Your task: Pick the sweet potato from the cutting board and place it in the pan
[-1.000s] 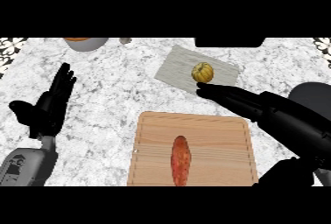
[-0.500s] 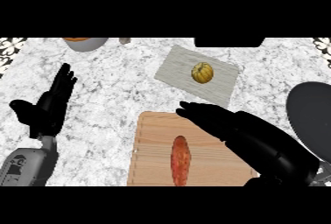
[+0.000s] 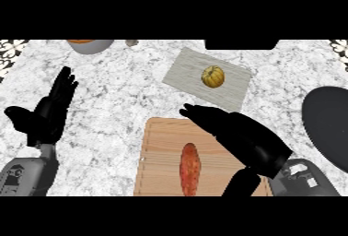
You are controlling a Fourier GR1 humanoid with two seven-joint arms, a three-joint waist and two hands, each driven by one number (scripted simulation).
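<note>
Right hand (image 3: 248,140) open over cutting board (image 3: 159,161) — sweet potato (image 3: 189,169) untouched.

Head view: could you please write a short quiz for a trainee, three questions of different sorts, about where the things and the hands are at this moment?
1. Multiple choice: what does the sweet potato lie on? A: the cutting board. B: a plate. C: a tray.
2. True or false: the right hand is curled round the sweet potato.
3. Fill the gap: the pan shows at the view's ____ edge.

Key
1. A.
2. False: the right hand is open over the cutting board, to the right of the sweet potato, and holds nothing.
3. Right.
</note>
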